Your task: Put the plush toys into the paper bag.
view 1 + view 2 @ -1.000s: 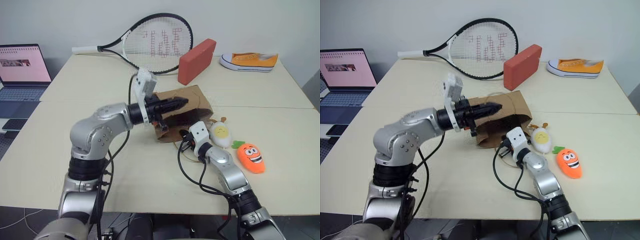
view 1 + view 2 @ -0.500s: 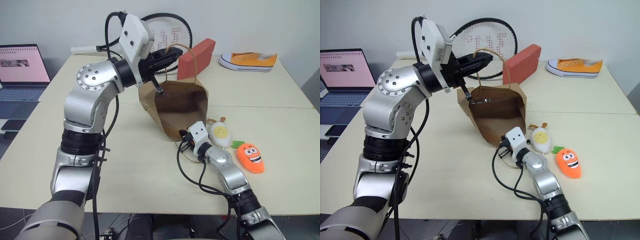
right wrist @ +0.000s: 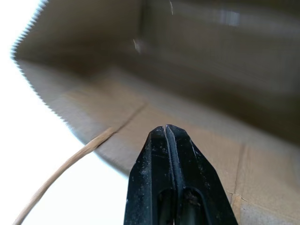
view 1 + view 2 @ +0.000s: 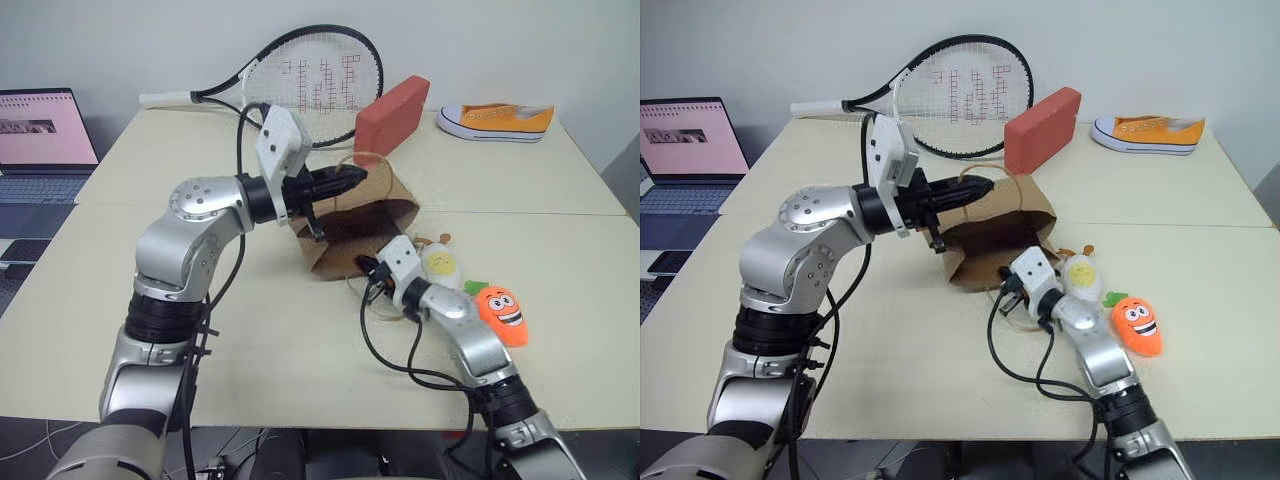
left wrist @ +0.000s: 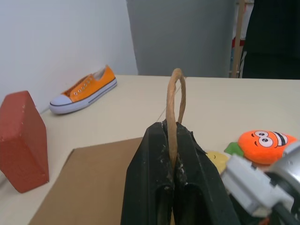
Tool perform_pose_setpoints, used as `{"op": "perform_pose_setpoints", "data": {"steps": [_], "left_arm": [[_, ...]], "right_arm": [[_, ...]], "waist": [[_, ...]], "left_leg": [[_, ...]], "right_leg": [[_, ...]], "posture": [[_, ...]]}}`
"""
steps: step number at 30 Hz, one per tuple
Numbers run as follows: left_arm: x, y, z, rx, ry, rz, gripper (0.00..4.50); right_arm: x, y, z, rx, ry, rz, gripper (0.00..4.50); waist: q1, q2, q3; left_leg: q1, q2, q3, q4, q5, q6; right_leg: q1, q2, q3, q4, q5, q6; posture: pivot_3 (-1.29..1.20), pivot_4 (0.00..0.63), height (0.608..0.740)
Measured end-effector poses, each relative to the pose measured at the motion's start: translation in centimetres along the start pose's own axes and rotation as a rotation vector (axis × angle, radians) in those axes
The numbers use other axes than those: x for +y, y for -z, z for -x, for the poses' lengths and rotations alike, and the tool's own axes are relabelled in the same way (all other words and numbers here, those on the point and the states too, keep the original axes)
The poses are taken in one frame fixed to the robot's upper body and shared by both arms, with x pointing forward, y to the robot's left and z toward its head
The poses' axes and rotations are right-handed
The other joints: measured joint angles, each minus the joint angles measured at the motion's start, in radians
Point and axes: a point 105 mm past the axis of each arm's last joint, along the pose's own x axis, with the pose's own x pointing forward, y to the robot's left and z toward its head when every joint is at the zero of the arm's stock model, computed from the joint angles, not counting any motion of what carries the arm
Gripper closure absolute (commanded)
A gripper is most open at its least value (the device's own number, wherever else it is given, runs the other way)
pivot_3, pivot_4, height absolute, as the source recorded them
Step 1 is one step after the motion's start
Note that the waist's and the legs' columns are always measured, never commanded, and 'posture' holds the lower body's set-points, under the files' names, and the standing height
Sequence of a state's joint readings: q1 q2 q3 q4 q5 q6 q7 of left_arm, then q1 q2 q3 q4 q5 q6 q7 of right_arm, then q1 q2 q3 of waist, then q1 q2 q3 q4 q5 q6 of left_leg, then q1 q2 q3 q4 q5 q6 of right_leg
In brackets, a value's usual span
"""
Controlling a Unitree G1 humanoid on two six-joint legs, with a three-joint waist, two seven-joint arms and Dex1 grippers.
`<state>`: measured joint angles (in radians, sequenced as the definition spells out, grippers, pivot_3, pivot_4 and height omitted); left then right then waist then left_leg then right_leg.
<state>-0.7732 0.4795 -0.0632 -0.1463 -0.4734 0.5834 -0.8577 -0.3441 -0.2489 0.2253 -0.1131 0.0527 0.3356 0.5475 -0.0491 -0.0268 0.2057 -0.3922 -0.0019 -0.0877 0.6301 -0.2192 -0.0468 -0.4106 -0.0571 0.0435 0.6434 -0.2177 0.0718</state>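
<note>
A brown paper bag [image 4: 355, 225] lies tipped on its side in the middle of the table [image 4: 560, 180], its dark mouth turned toward the near edge, while the left gripper [image 4: 352, 179] holds 1 of its 2 twisted loop handles [image 5: 176, 101] up above it. The left wrist view shows the black fingers [image 5: 152, 154] pressed together with the handle caught between them and the loop rising past their tips. Lifting that handle appears meant to keep the upper wall of the bag raised so the mouth stays open.

The right gripper [image 3: 166, 129] sits at the near lip of the mouth, its fingers closed flat against each other and holding nothing, their tips pointing into the bag's interior. The second handle trails loose on the table beside it. Its position suggests it is pinning or spreading the lower edge, or lining up to push a toy in.

Neither of the 2 plush toys is in the bag yet. The white egg toy [image 4: 439, 264] lies just right of the bag's mouth, close beside the right arm, and the orange carrot toy [image 4: 503, 314] lies farther right and nearer. At the far side of the table rest a tennis racket [image 4: 300, 85], a red block [image 4: 392, 122] and a yellow sneaker [image 4: 497, 121]; a laptop [image 4: 45, 140] stands open at far left.
</note>
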Motion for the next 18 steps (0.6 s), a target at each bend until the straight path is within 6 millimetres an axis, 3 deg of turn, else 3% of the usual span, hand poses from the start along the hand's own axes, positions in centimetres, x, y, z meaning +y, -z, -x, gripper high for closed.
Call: {"op": "perform_pose_setpoints", "data": {"steps": [6,8,11,14,18], "left_arm": [[-0.8,0.3,-0.2,0.005,0.032,0.028,4.50],[-1.2,0.1,-0.3,-0.005,0.050,0.035,4.50],[-1.7,0.2,-0.4,-0.003,0.066,0.054,4.50],[-2.3,0.6,-0.2,0.001,0.092,0.084,4.50],[-3.0,1.3,0.0,0.022,0.118,0.105,4.50]], "right_arm": [[0.3,-2.6,3.7,-0.044,-0.120,0.042,4.49],[-0.2,-3.6,5.2,-0.056,-0.134,0.026,4.12],[-1.7,-4.7,7.1,-0.055,-0.113,0.017,3.26],[-3.8,-4.4,9.0,0.011,-0.048,0.040,2.10],[-6.0,-1.5,11.1,0.195,0.059,0.060,0.65]], "waist": [[0.007,0.000,0.000],[0.010,0.000,0.000],[0.010,0.000,0.000],[0.012,0.000,0.000],[0.016,0.000,0.000]], "left_leg": [[0.000,0.000,0.000,0.000,0.000,0.000],[0.000,0.000,0.000,0.000,0.000,0.000],[0.000,0.000,0.000,0.000,0.000,0.000],[0.000,0.000,0.000,0.000,0.000,0.000],[0.000,0.000,0.000,0.000,0.000,0.000]], "right_leg": [[0.000,0.000,0.000,0.000,0.000,0.000],[0.000,0.000,0.000,0.000,0.000,0.000],[0.000,0.000,0.000,0.000,0.000,0.000],[0.000,0.000,0.000,0.000,0.000,0.000],[0.000,0.000,0.000,0.000,-0.001,-0.001]], "posture": [[0.00,0.150,0.740],[0.00,0.150,0.740],[0.00,0.150,0.740],[0.00,0.150,0.740],[0.00,0.150,0.740]]}}
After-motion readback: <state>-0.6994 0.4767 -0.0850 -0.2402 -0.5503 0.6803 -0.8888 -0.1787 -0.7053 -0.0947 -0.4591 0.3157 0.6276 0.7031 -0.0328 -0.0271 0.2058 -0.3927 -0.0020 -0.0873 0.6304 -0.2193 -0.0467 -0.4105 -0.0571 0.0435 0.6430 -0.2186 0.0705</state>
